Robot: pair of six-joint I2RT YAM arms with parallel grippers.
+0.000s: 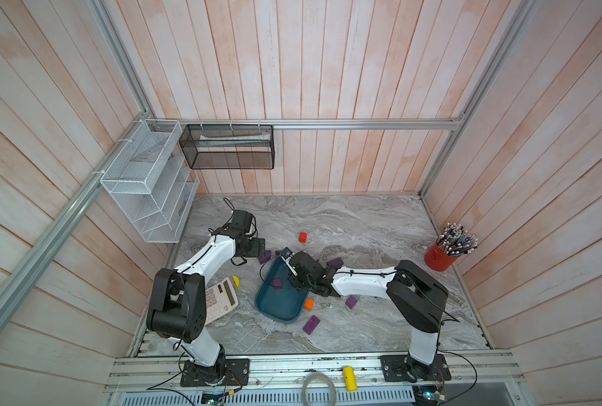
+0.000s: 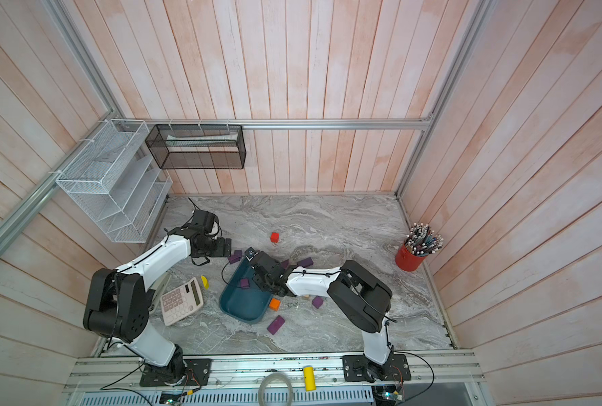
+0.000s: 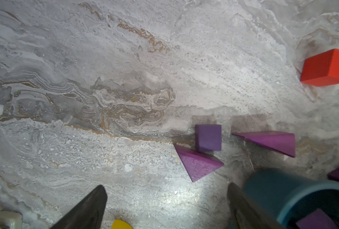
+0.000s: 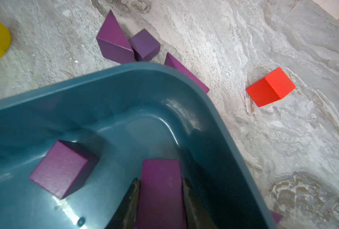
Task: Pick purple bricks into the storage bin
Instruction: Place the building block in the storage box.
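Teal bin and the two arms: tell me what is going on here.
The right gripper is shut on a purple oblong brick and holds it over the teal storage bin, where one purple cube already lies. The left gripper hangs open and empty over the marble table, near a small violet cube and two purple wedges just outside the bin. More purple bricks lie scattered on the table.
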